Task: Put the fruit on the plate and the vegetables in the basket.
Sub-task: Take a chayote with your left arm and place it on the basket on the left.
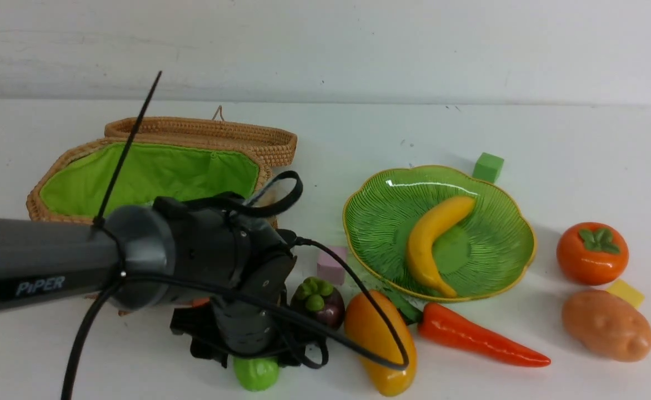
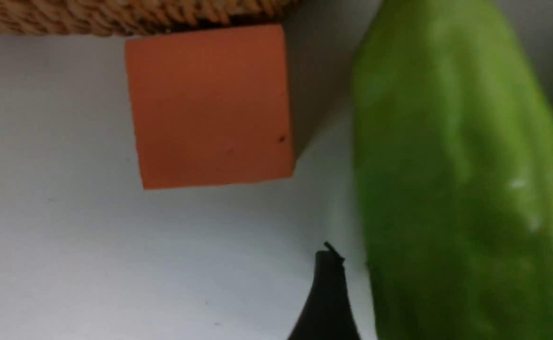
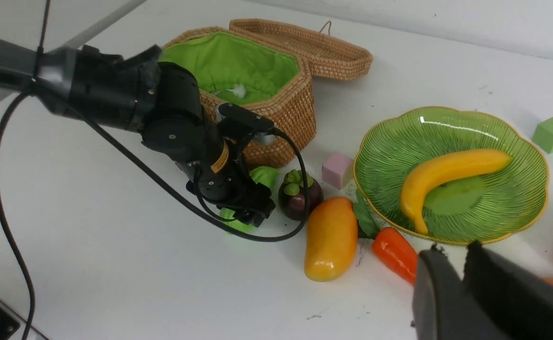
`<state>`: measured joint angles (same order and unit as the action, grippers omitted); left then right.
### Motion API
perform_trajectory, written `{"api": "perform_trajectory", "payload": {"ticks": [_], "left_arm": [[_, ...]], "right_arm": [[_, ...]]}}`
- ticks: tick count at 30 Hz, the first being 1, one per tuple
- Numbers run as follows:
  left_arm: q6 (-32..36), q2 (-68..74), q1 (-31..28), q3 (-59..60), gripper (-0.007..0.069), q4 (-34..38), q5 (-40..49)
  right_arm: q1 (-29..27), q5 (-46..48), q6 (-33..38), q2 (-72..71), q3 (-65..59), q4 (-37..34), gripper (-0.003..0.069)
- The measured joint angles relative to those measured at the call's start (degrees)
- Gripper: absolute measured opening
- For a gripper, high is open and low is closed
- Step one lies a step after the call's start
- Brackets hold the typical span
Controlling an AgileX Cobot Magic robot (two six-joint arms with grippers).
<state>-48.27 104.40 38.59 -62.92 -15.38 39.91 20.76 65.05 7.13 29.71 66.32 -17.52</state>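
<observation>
Left gripper (image 1: 250, 347) is down over the cucumber (image 1: 256, 373), jaws apart and straddling it, one finger (image 2: 326, 297) just off its side, not clamped. The cucumber lies on the table just in front of the basket (image 3: 286, 118), with the orange cube (image 2: 210, 106) on one side and the mangosteen (image 1: 319, 303) close on the other. Looks like the grasp step: settle lower, centre on the cucumber's middle, close squarely without nudging its neighbours, then lift clear of the wicker rim. Right gripper (image 3: 455, 255) is near-closed and empty, raised high above the table.
</observation>
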Motion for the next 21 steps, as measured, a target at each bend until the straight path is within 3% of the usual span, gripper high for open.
{"api": "perform_trajectory", "payload": {"ticks": [4, 7, 12, 21], "left_arm": [[-0.1, 1.4, 0.0, -0.1, 0.0521, 0.2, 0.1], [0.2, 1.5, 0.0, -0.2, 0.0426, 0.4, 0.2], [0.8, 1.5, 0.0, -0.3, 0.0427, 0.5, 0.9], [8.6, -6.0, 0.0, -0.3, 0.0427, 5.9, 9.0]], "right_arm": [[0.0, 0.1, 0.0, 0.0, 0.0, -0.6, 0.0095], [0.0, 0.1, 0.0, 0.0, 0.0, -0.6, 0.0095], [0.0, 0.1, 0.0, 0.0, 0.0, -0.8, 0.0095], [0.0, 0.1, 0.0, 0.0, 0.0, -0.9, 0.0095]]}}
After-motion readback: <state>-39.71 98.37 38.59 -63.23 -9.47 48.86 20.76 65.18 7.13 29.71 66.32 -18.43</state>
